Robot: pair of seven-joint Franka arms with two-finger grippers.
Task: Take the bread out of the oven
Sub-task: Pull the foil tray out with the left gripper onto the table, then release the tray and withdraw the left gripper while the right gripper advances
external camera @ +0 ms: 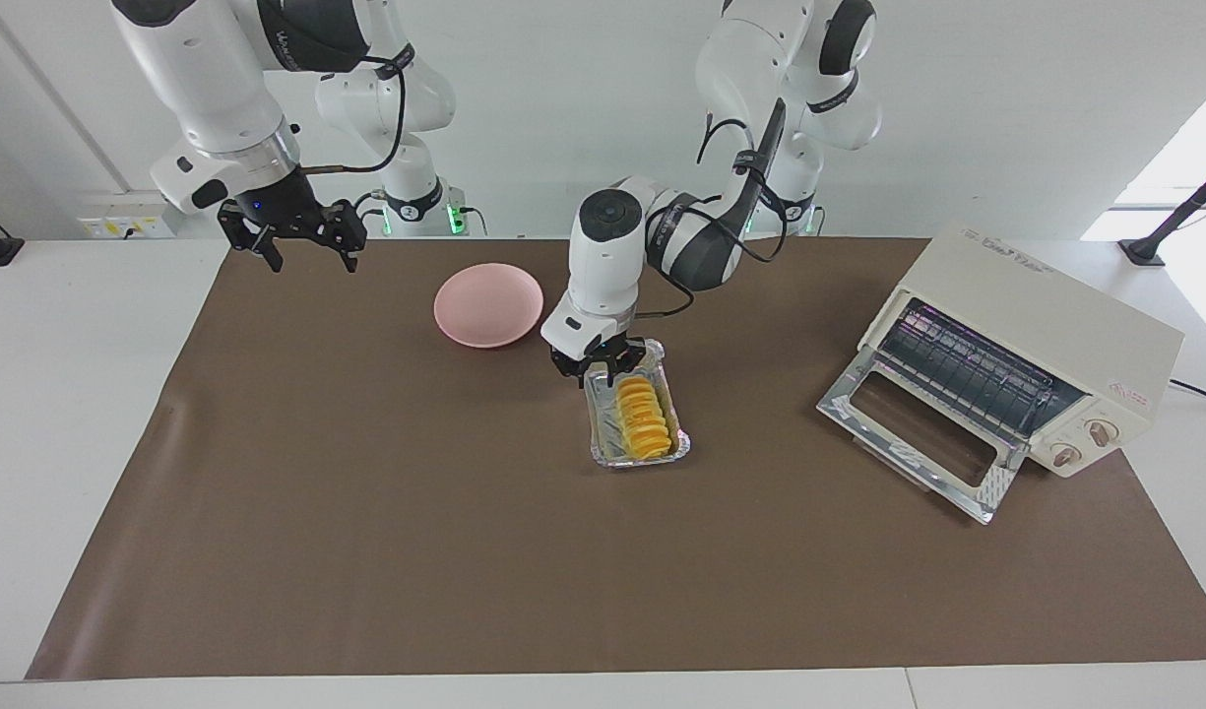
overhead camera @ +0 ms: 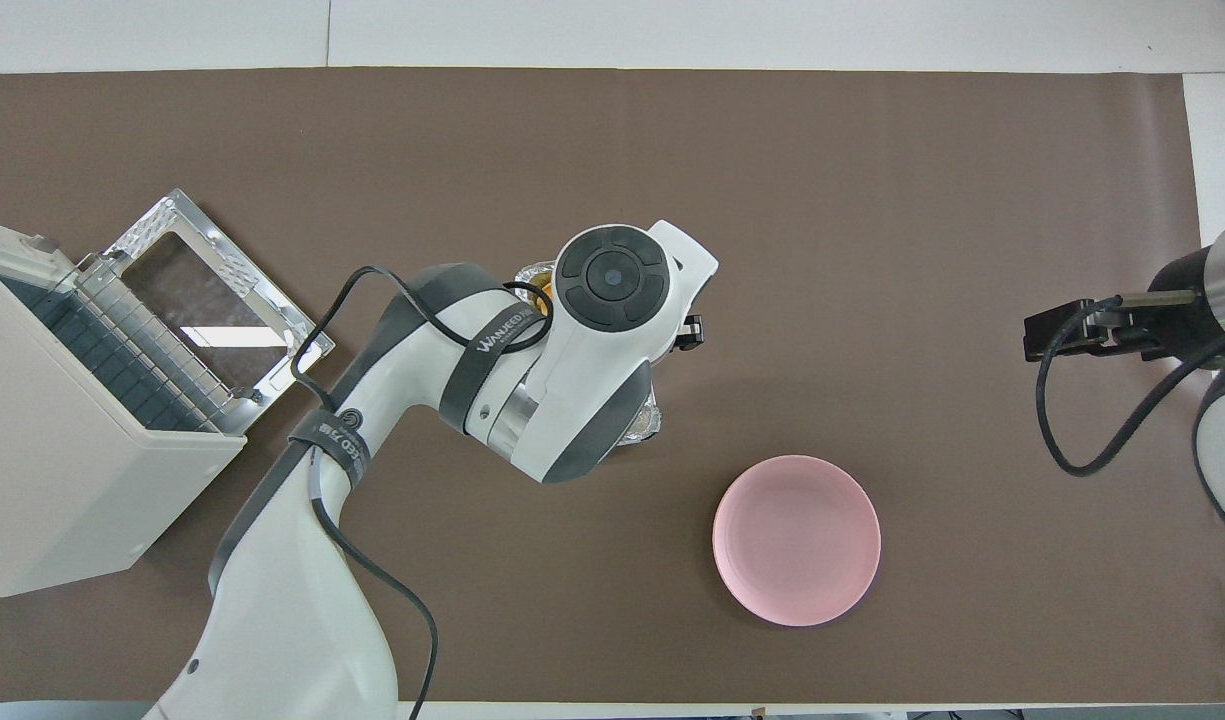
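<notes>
The bread [external camera: 638, 418] lies in a foil tray [external camera: 603, 448] on the table, outside the oven [external camera: 1031, 354]. The left gripper [external camera: 597, 368], jaws released, sits at the tray's robot-side end; the right gripper [external camera: 297, 242] waits aloft, jaws spread.

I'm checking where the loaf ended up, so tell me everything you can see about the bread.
The bread is a small golden-yellow loaf with a ridged, segmented top. It lies lengthwise in a crinkled silver foil tray on the brown mat, out of the oven, whose door hangs open. The tray sits between the oven and the pink plate. The left gripper is at the tray's end nearer the robots, fingers apart. Nothing else touches the loaf.
</notes>
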